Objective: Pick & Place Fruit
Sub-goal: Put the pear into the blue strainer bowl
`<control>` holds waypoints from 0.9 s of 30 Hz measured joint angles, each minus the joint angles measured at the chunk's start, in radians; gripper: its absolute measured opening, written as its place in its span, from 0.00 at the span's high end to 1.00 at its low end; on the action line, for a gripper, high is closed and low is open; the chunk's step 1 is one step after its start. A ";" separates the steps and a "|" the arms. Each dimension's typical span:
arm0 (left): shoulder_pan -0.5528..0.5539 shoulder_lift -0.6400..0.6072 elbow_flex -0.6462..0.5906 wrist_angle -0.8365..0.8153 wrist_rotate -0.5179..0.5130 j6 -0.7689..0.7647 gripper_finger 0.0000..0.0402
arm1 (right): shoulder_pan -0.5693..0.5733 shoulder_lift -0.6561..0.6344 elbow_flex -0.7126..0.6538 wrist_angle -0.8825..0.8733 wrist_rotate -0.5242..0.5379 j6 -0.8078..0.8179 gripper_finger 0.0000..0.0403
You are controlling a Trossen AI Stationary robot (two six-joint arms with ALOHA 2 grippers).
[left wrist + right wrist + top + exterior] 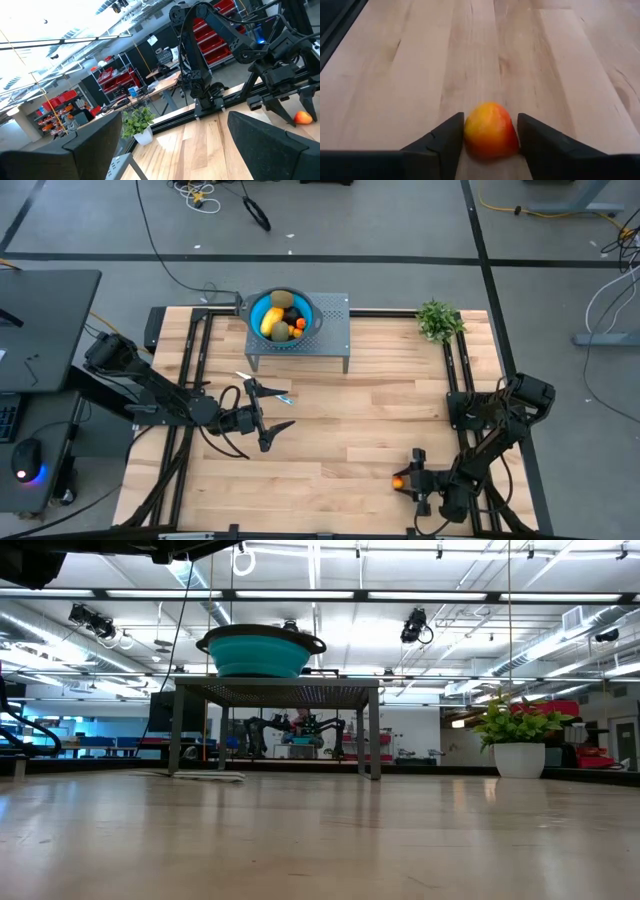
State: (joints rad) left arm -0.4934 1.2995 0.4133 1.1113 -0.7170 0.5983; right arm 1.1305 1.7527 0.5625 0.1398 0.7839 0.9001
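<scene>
A small orange-red fruit [489,131] lies on the wooden table near its front right, between the fingers of my right gripper [491,145], which is closing on it; the high view shows the same fruit [399,480] at that gripper [406,478]. Several other fruits, yellow, olive-brown, dark and orange, sit in a teal bowl [256,308] on a grey stand [335,330] at the far side. My left gripper [265,418] hovers open over the table's left middle with nothing between its fingers [95,145]. My right gripper is closing to pinch the orange-red fruit's two opposite sides [468,135] between its two fingers [445,142], at their free ends. The fingers slant down toward the table from its right side. The fruit's underside rests on the tabletop.
A potted green plant [437,320] stands at the far right. A blue-handled knife [283,398] lies beside my left gripper. Black frame rails [455,380] run along both sides of the table. Bare wood [350,430] lies between the two arms.
</scene>
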 joint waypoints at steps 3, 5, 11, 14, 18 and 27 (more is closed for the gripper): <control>0.000 0.000 0.000 0.000 0.000 0.000 0.07 | 0.000 0.000 0.000 0.000 -0.003 0.000 0.55; 0.000 0.000 0.000 0.000 0.000 0.000 0.07 | 0.000 0.000 0.000 0.000 -0.003 0.000 0.56; 0.000 0.000 0.000 0.000 0.000 0.000 0.07 | 0.000 0.000 0.000 0.000 -0.005 0.000 0.57; 0.000 0.000 0.000 0.000 0.000 0.000 0.07 | 0.000 0.000 0.000 0.004 -0.006 0.000 0.57; 0.000 0.000 0.000 0.000 0.000 0.000 0.07 | 0.000 0.001 0.000 0.017 -0.010 0.000 0.57; 0.000 0.000 0.000 0.000 0.000 0.000 0.07 | -0.002 0.002 0.014 0.045 -0.015 -0.053 0.58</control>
State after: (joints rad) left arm -0.4931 1.2995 0.4133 1.1113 -0.7171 0.5982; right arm 1.1288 1.7542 0.5760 0.1846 0.7691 0.8473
